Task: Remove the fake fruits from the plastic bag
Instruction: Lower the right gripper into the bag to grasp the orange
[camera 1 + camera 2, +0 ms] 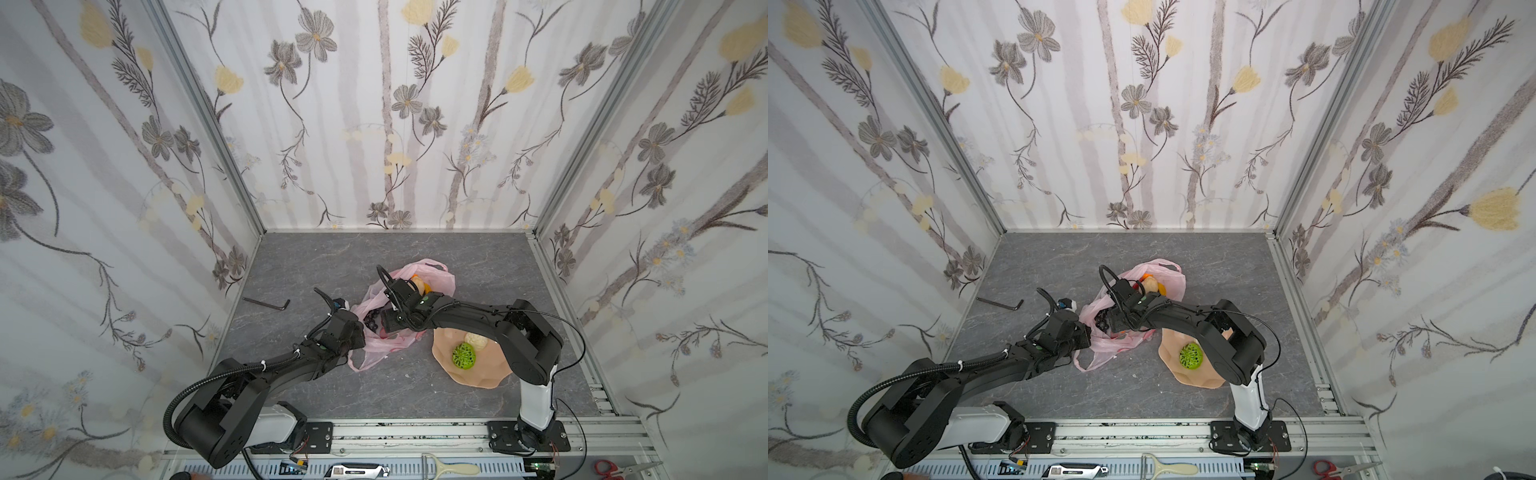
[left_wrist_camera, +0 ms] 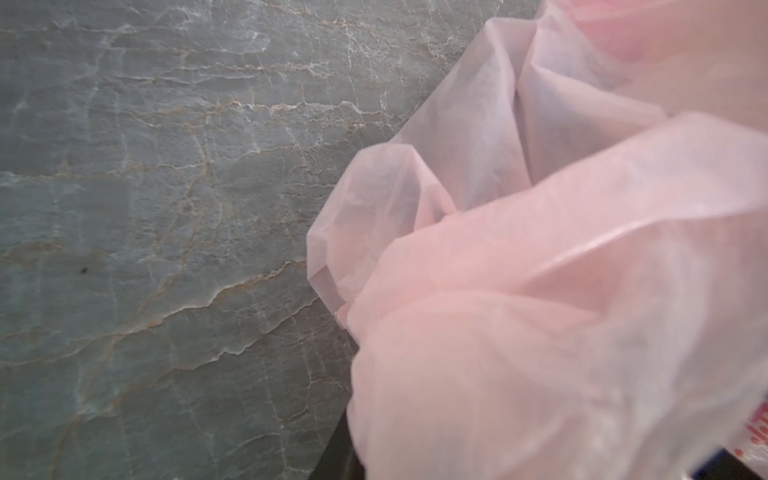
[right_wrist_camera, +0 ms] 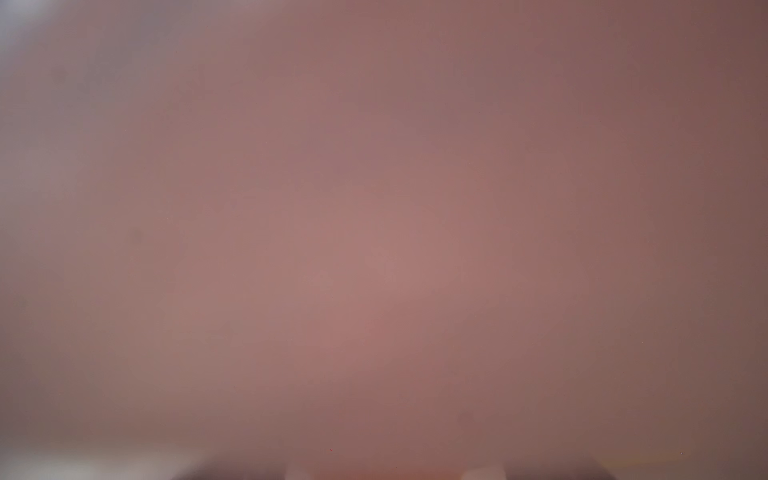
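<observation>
The bag (image 1: pixel 436 278) (image 1: pixel 1167 274) lies crumpled near the middle of the bench (image 1: pixel 311 257), its mouth turned toward the arms, one loop handle trailing out in front.

The left hand (image 1: pixel 360 332) (image 1: pixel 1086 332) sits low at the bag's left edge and looks clenched on the plastic. From the left wrist the pink film (image 2: pixel 540 332) bunches right up to the camera and covers the fingers, with bare bench beside it.

The right hand (image 1: pixel 384 322) (image 1: pixel 1106 322) reaches across from the right and is pushed into the bag's mouth. Its fingers are buried there, and the right wrist camera gives only a pink blur, so I cannot tell whether it is released or grasping anything.

Most of the fruit I can see is in the bag. The grapes (image 1: pixel 371 322) (image 1: pixel 1100 322) show dark just between the two hands. Behind the right wrist, at the far end of the bag, a beige fruit (image 1: pixel 417 284) (image 1: pixel 1151 284) pokes up with a bit of orange (image 1: pixel 414 276) (image 1: pixel 1146 276) touching it.

Two pieces are out. A green fruit (image 1: pixel 463 354) (image 1: pixel 1191 355) and a second beige fruit (image 1: pixel 476 341) rest side by side on the dish (image 1: pixel 478 374) (image 1: pixel 1196 380), just right of the bag and partly under the right arm.

A hex key (image 1: pixel 266 302) lies well off to the left.
</observation>
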You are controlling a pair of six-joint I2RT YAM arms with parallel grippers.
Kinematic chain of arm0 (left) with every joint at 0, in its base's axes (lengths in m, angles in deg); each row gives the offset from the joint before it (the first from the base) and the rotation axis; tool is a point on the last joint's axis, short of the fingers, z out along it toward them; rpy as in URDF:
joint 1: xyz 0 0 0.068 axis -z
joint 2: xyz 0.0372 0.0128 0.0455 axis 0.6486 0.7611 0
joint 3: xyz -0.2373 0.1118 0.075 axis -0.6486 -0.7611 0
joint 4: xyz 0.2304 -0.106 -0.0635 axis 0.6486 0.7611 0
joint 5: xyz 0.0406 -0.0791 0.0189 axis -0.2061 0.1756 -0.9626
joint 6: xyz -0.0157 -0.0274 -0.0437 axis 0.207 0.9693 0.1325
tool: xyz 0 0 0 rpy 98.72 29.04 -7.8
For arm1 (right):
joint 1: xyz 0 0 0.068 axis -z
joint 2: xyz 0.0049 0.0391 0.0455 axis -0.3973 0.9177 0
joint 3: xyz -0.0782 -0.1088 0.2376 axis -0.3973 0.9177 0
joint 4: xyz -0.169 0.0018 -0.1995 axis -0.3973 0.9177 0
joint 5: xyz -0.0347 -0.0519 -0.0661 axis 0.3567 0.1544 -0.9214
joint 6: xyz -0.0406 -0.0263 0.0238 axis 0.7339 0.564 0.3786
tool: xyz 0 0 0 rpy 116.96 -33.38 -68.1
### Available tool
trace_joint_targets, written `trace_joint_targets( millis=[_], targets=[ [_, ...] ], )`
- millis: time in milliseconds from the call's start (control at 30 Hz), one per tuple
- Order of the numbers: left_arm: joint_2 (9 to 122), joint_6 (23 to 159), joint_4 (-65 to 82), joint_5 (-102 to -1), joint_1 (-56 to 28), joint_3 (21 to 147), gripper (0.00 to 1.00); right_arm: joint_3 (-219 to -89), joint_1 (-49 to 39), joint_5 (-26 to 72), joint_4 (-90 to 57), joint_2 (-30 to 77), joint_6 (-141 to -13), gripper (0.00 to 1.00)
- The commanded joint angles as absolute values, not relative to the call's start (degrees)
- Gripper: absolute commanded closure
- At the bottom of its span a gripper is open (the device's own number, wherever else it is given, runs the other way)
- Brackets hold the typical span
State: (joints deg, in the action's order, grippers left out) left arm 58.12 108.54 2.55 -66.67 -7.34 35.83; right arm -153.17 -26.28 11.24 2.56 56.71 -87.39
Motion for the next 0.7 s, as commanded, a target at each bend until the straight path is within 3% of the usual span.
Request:
trace_joint_targets(
  millis=[0, 267, 667],
  targets=[
    [57.7, 108.9, 2.5, -67.8, -7.3, 35.4, 0.77, -154.0, -26.3, 13.8, 0.7, 57.0, -87.2, 0.23],
    [57.3, 108.8, 2.4, -68.0, -7.3, 35.2, 0.77, -150.9, -24.3, 20.5, -3.3, 53.8, -89.0, 0.16],
    [56.9, 108.9, 2.3, -68.0, -7.4, 34.9, 0.76, -145.1, -20.3, 26.1, -9.8, 50.7, -92.6, 0.2]
  ],
)
